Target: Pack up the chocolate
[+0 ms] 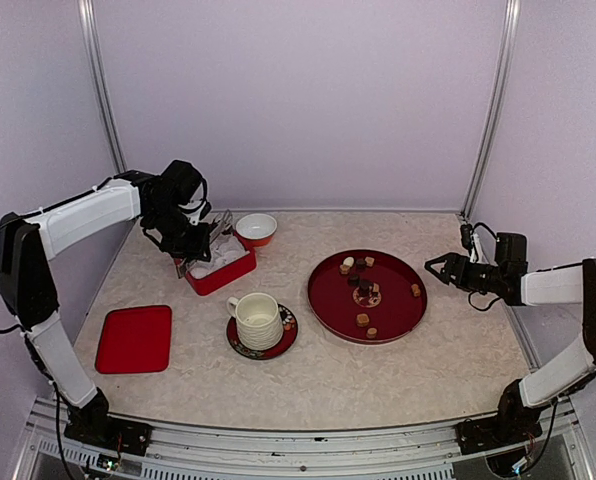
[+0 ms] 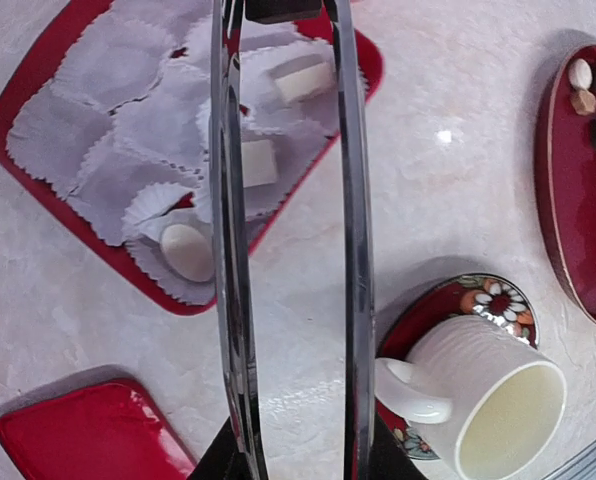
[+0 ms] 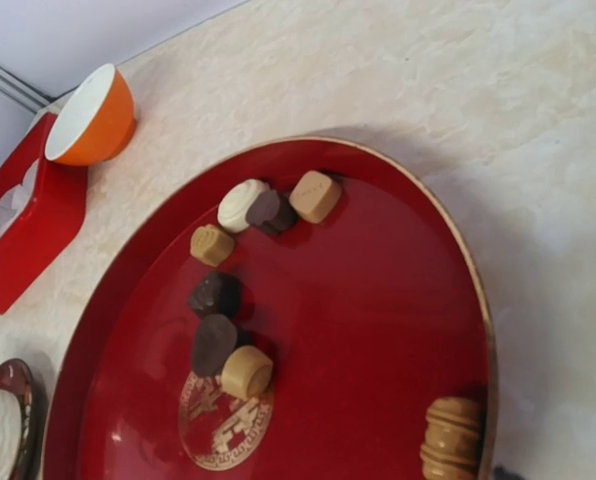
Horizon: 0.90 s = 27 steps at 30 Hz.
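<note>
**Tongs over the box, chocolate in two places**

Your left gripper clamps the tongs above the box, left of the tray. Only its wrist view shows three white chocolate pieces inside. Overhead, your right gripper gapes right of the tray, where more pieces sit.

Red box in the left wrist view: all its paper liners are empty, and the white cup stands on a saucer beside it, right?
Not all empty. In the left wrist view, three liners of the red box are filled: a round white piece, a square one and an oblong one. The white cup does stand on its saucer beside it.
</note>
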Each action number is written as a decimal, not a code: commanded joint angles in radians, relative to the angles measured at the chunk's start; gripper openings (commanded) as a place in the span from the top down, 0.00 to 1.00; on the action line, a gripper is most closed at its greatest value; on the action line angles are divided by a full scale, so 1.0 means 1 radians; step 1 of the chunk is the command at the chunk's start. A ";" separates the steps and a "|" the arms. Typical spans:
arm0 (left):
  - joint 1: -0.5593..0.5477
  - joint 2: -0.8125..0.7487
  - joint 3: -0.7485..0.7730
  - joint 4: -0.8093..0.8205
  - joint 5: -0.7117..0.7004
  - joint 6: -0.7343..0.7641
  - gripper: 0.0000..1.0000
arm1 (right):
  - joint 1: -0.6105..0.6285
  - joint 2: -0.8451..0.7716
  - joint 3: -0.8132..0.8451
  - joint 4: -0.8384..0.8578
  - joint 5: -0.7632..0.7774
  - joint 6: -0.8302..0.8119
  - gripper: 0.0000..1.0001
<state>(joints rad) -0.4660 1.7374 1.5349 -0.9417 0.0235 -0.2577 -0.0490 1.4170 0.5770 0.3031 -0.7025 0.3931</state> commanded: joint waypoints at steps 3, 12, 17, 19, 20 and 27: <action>0.090 -0.006 -0.034 0.072 0.018 0.051 0.72 | -0.012 -0.008 0.026 -0.007 -0.002 -0.008 0.19; 0.098 0.091 -0.007 0.120 0.031 0.056 0.72 | -0.012 0.003 0.035 -0.009 0.002 -0.007 0.19; 0.098 0.110 -0.023 0.145 0.053 0.057 0.72 | -0.012 0.009 0.038 -0.008 0.006 -0.007 0.19; 0.098 0.120 -0.023 0.153 0.055 0.058 0.72 | -0.012 0.012 0.036 -0.004 0.003 -0.004 0.19; 0.098 0.125 -0.024 0.157 0.055 0.059 0.72 | -0.012 0.012 0.034 -0.002 0.002 -0.002 0.19; 0.097 0.155 -0.019 0.170 0.075 0.060 0.71 | -0.012 0.002 0.032 -0.014 0.012 -0.008 0.19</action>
<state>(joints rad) -0.3672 1.8698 1.5063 -0.8051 0.0772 -0.2115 -0.0490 1.4212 0.5938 0.2955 -0.6987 0.3927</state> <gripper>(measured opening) 0.288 0.813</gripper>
